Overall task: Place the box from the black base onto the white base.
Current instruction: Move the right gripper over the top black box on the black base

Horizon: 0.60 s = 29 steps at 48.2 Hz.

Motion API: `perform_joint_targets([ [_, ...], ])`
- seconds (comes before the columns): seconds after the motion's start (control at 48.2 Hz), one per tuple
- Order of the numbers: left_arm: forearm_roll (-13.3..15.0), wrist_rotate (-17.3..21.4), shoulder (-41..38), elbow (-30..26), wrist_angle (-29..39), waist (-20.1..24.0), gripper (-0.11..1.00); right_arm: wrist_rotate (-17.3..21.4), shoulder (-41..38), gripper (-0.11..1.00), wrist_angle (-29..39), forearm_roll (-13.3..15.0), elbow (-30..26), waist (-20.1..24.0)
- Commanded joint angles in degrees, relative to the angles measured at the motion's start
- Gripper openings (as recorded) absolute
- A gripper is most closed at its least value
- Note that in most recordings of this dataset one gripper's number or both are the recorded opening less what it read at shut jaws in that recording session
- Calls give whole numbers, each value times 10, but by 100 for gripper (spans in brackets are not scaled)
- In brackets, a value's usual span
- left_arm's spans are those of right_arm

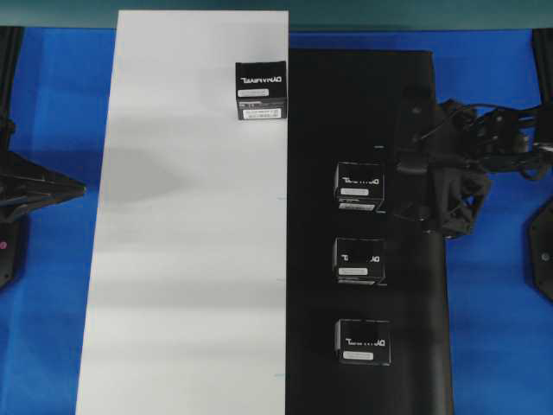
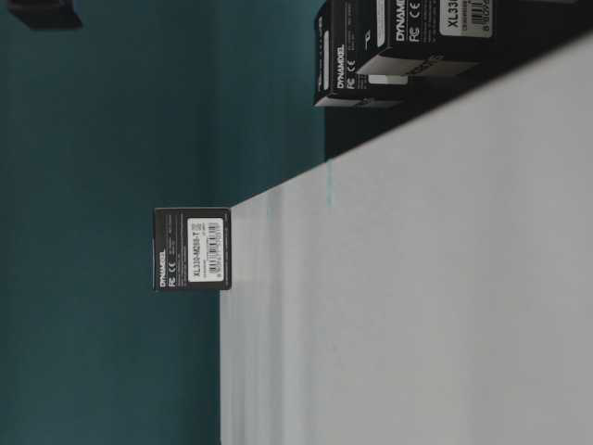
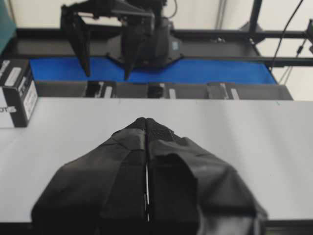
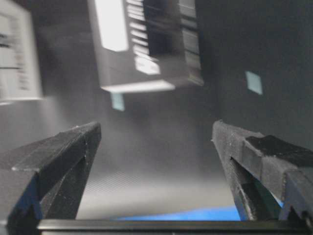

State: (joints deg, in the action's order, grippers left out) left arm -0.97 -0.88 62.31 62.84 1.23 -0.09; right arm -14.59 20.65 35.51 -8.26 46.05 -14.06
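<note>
One box [image 1: 260, 90] stands on the white base [image 1: 190, 259] near its far right edge; the table-level view shows that box [image 2: 192, 248] too. Three more boxes [image 1: 359, 185] [image 1: 359, 259] [image 1: 363, 340] sit in a row on the black base [image 1: 346, 112]. My right gripper [image 1: 406, 164] hovers over the black base just right of the farthest of these, apart from it. In the right wrist view the gripper [image 4: 156, 132] is open and empty, with a blurred box [image 4: 146, 44] ahead. My left gripper [image 3: 146, 120] is shut with nothing in it, high up beside the white base.
Blue table [image 1: 492, 328] surrounds both bases. The left arm [image 1: 34, 186] rests at the table's left edge. Black frame parts [image 1: 540, 251] stand at the right edge. In the left wrist view the right gripper [image 3: 107, 44] hangs above the row of boxes.
</note>
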Motion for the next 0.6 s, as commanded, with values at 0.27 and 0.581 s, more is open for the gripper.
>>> perform_joint_targets([
  [0.27, -1, -1, -2, -15, -2, -1, -6, -30, -60, 100, -4, -11, -29, -17],
  [0.581, -1, -1, -1, -16, 1, -1, -6, -36, -76, 100, -33, -12, -33, -17],
])
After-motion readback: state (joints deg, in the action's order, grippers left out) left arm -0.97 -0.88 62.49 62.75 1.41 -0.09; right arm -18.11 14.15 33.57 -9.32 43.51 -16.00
